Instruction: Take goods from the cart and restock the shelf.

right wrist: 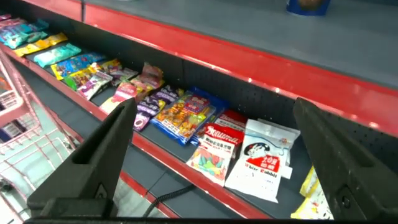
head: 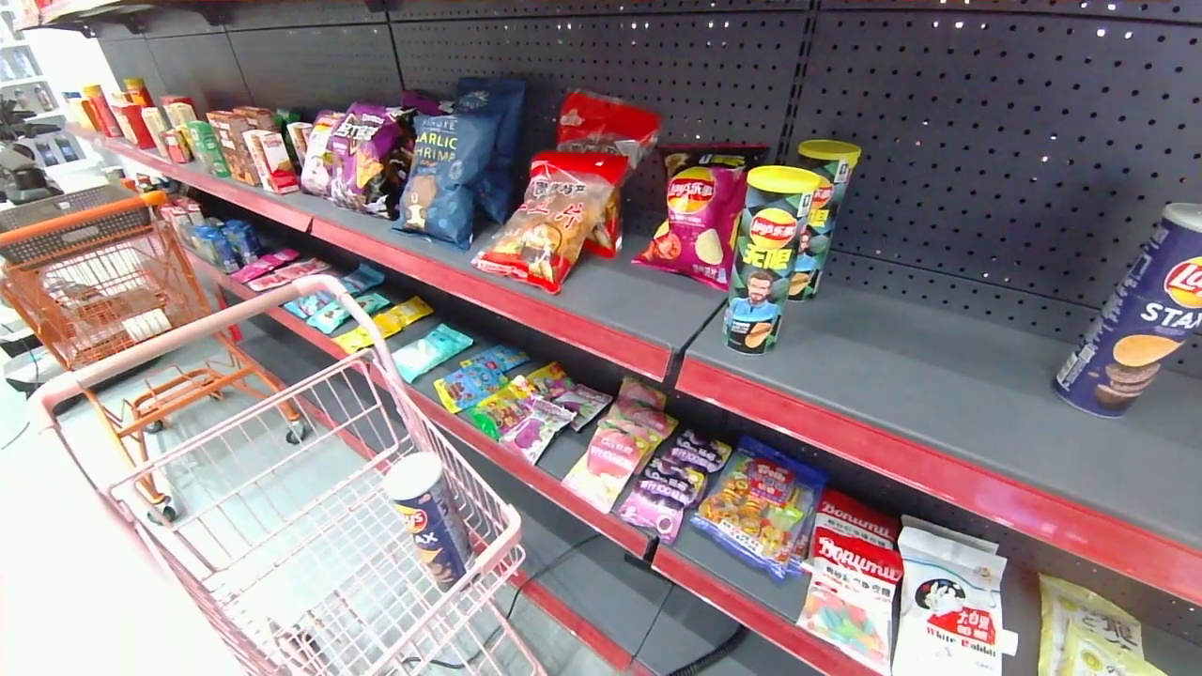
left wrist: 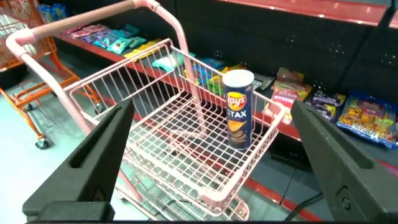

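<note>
Left gripper (left wrist: 205, 162) is held wide open back from the pink cart (left wrist: 118, 68), where one blue chip can (left wrist: 238, 109) stands unpicked. Right gripper (right wrist: 211, 165), also open, hovers near the lower shelf (head: 563, 493). With a matching can (head: 1141, 314) on the upper shelf (head: 892, 376), one apparently remains.

Your left gripper (left wrist: 205, 165) is open. Its two dark, wedge-shaped fingers (left wrist: 93, 158) stand wide apart, one at each side edge of the left wrist view, tips level with each other and pointing away from the camera. That wrist is pointed forward, about level.

Your right gripper (right wrist: 205, 165) has the same pose. Its jaws are spread fully, with one dark finger (right wrist: 339, 155) at each side edge of the right wrist view, tips even, and the wrist is also pointed forward, about level.
</note>
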### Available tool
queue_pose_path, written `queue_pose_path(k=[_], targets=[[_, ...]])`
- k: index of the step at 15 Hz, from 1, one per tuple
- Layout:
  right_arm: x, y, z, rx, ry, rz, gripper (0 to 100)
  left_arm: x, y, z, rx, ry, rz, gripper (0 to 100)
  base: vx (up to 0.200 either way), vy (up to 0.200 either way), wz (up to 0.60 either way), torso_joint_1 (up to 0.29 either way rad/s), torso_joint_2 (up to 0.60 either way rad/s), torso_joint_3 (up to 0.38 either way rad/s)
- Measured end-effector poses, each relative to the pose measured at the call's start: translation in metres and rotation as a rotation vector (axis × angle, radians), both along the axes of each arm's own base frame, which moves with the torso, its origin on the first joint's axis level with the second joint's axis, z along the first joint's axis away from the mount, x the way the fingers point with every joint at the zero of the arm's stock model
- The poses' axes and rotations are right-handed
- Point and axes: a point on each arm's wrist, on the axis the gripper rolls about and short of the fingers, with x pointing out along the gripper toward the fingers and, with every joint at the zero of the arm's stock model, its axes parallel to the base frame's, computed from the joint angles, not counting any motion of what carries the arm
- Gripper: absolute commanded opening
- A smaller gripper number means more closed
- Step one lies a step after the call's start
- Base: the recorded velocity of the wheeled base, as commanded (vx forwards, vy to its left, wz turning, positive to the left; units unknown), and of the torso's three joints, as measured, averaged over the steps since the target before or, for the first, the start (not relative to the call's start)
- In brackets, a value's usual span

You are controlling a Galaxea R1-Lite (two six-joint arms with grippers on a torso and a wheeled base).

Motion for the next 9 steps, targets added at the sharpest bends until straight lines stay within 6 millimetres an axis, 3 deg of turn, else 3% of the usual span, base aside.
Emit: queue_pose_path(k=[9], targets=[[0.0,0.0,-0.0001,0.0,0.001,0.0,100,0.0,0.0,0.0001,0.0,0.0,0.0,100,0.0,0.0,0.0,-0.183,0.49,0.296]])
